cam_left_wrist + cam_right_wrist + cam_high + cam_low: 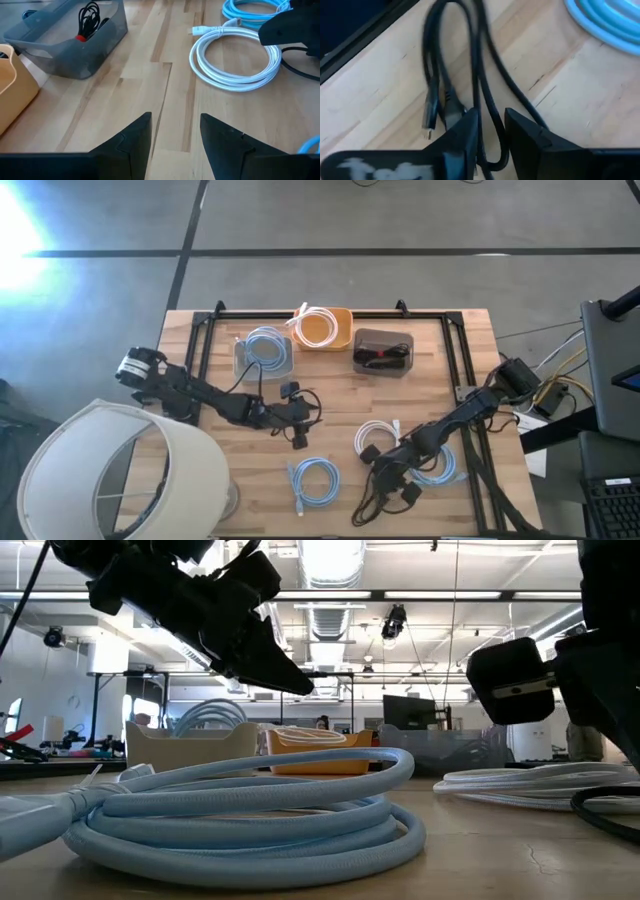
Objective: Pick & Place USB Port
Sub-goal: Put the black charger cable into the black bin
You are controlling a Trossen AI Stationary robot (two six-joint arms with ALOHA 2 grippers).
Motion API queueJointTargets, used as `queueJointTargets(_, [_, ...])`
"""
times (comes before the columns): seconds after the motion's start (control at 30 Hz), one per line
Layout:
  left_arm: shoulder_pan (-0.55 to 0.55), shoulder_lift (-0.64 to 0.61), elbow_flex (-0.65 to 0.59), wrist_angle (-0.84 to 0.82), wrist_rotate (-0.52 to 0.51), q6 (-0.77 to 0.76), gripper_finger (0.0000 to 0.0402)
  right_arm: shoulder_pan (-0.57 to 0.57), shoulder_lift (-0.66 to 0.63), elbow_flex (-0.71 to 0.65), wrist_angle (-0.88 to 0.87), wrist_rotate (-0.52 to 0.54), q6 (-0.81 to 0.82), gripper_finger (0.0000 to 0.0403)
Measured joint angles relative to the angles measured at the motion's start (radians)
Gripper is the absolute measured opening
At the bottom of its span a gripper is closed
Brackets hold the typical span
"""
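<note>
A black USB cable [385, 495] lies in loose loops on the wood near the front right, its plug ends [427, 120] flat on the boards. My right gripper [385, 475] slants down onto it, its fingers close together [492, 125] around the cable's strands. My left gripper [305, 418] hangs open over the middle of the table [175, 122], only bare wood between its fingers. A white coil [380, 435] lies between the two grippers. My right gripper has two strands of the black cable's loop [487, 107] between its two fingers, pinched from either side. The fingers slant down from the table's right side and lie across the strands. The rest of the cable rests slack on the table.
Light blue coils [440, 468] lie at the front middle [315, 480] and right of my right gripper. At the back stand a clear bin with a blue cable [262, 350], an orange bin [322, 328] and a grey bin [383, 352]. A lampshade [110, 470] overlaps the front left corner.
</note>
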Motion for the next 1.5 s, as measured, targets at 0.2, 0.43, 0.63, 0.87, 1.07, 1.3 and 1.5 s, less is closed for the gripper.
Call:
queueJointTargets(0.2, [0.000, 0.000, 0.000, 0.000, 0.000, 0.000, 0.0172, -0.001, 0.002, -0.002, -0.009, 0.000, -0.014, 0.0024])
queueJointTargets(0.43, [0.000, 0.000, 0.000, 0.000, 0.000, 0.000, 0.0172, -0.001, -0.045, 0.001, -0.041, 0.000, 0.035, 0.0015])
queueJointTargets(0.63, [0.000, 0.000, 0.000, 0.000, 0.000, 0.000, 0.0172, -0.006, -0.171, 0.050, -0.216, 0.054, 0.036, 0.0014])
queueJointTargets(0.87, [0.000, 0.000, 0.000, 0.006, 0.000, 0.000, 0.0172, -0.049, -0.361, 0.093, -0.510, 0.241, 0.036, 0.0014])
queueJointTargets(1.07, [0.000, 0.000, 0.000, 0.009, 0.000, 0.000, 0.0172, -0.127, -0.528, 0.070, -0.632, 0.478, -0.047, 0.0013])
queueJointTargets(1.3, [0.000, 0.000, 0.000, 0.009, 0.000, 0.000, 0.0172, -0.335, -0.662, -0.010, -0.631, 0.672, -0.192, 0.0013])
queueJointTargets(1.5, [0.000, 0.000, 0.000, 0.009, 0.000, 0.000, 0.0172, -0.590, -0.694, -0.041, -0.613, 0.709, -0.249, 0.0013])
